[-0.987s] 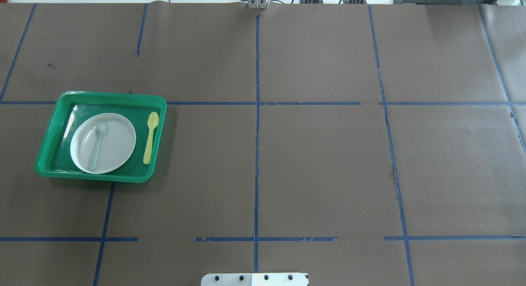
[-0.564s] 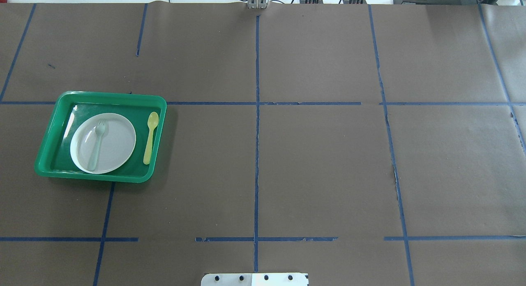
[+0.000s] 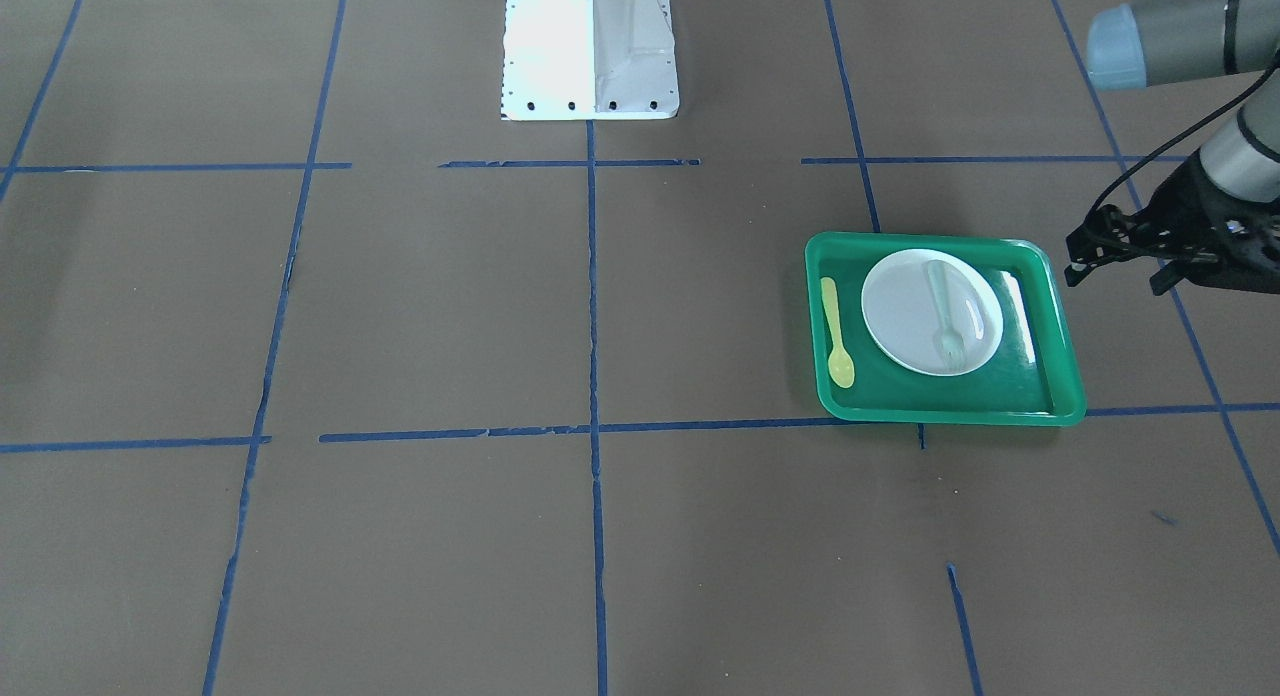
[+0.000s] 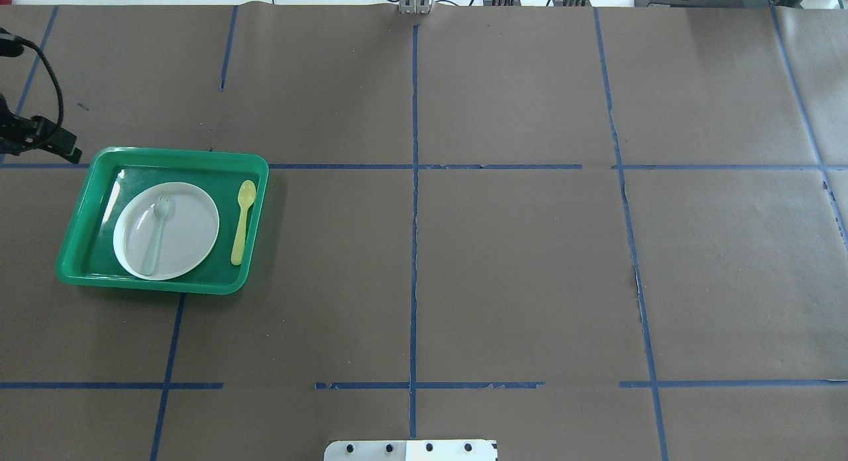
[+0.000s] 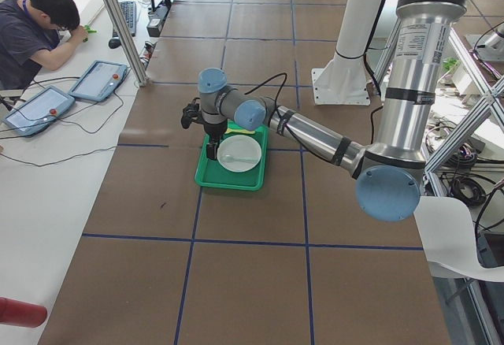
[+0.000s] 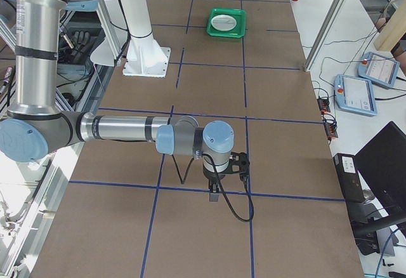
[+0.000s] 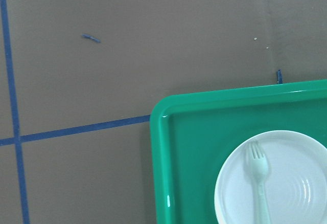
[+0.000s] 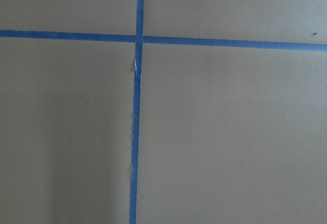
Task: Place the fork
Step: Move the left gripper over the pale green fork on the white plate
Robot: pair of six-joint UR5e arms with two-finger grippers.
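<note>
The pale whitish-grey fork (image 4: 157, 232) lies on the white plate (image 4: 189, 229) inside the green tray (image 4: 165, 285), tines toward the table's far side. It also shows in the front view (image 3: 945, 316) and in the left wrist view (image 7: 260, 183). My left gripper (image 4: 63, 150) hangs above the table just outside the tray's far left corner, apart from the fork. It also shows in the front view (image 3: 1085, 256). It is open. My right gripper (image 6: 214, 195) shows only in the right side view, far from the tray, so I cannot tell its state.
A yellow spoon (image 4: 242, 222) lies in the tray to the right of the plate. Blue tape lines cross the brown table cover. The robot's base plate (image 4: 411, 450) sits at the near edge. A person sits at the side desk (image 5: 35, 30).
My left arm has come into the overhead view at the left edge, beside the tray's far left corner. The fork, plate, spoon and tray have not moved.
</note>
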